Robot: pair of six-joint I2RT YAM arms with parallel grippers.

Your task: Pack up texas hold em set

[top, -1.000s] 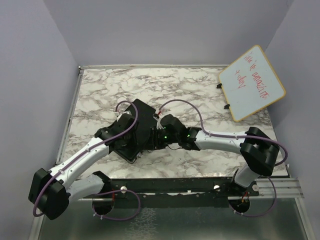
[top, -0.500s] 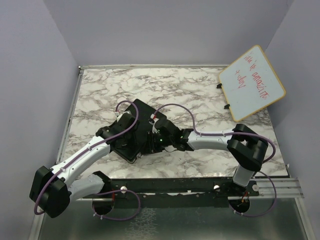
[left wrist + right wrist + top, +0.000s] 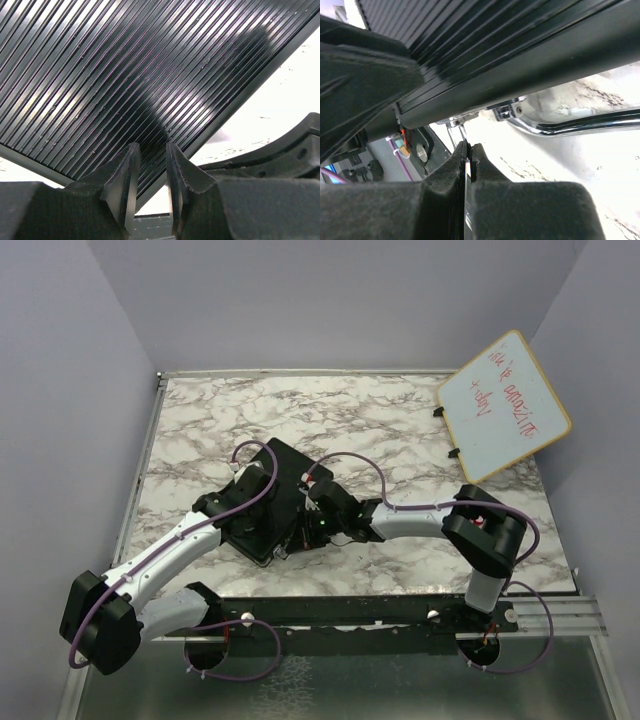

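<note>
The black ribbed hard case (image 3: 287,462) of the texas hold em set lies closed and turned at an angle on the marble table. My left gripper (image 3: 262,480) hovers over the lid (image 3: 125,75); its jaws stand apart with nothing between them (image 3: 152,147). My right gripper (image 3: 300,525) is low at the case's near side (image 3: 520,60), under the lid's edge. Its jaws (image 3: 468,146) are pressed together on the thin silver latch tab (image 3: 455,124). The chrome handle (image 3: 570,125) runs just to the right of it. Chips, cards and dice are hidden.
A wood-framed whiteboard (image 3: 503,405) with red writing leans at the table's back right. The marble tabletop (image 3: 400,430) stretches behind and right of the case. Grey walls close in the left, back and right sides.
My right arm has moved lower, up against the case's near side, and its jaws have closed. The left gripper has narrowed slightly and stayed over the lid.
</note>
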